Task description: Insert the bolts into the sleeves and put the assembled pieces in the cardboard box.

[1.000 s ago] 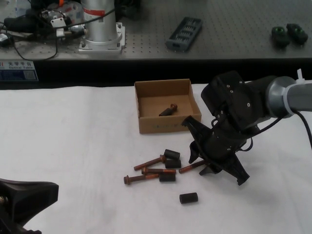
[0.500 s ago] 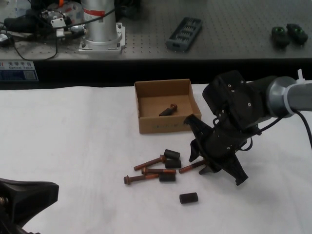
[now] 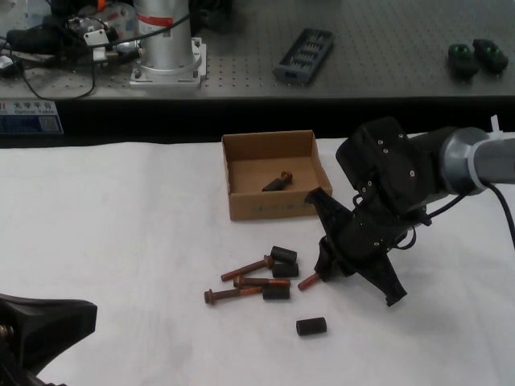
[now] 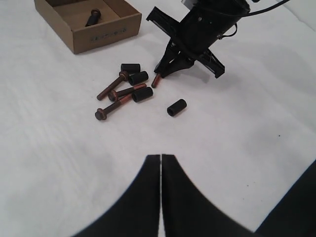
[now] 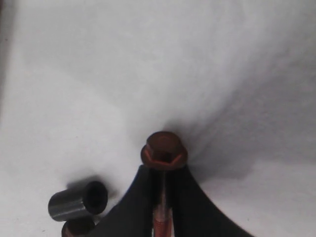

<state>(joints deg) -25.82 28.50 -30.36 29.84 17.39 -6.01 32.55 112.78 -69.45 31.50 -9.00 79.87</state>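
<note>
A bolt (image 5: 164, 150), flat a second ago, is now clamped in the right pincer (image 5: 163, 174) and tilted up, seemingly ready for a sleeve (image 5: 78, 200).

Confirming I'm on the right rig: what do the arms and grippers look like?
Right arm: silver-grey link, black wrist housing, black cable, white zip tie. Right gripper and left gripper: matte black fingers tapering to narrow tips.
</note>
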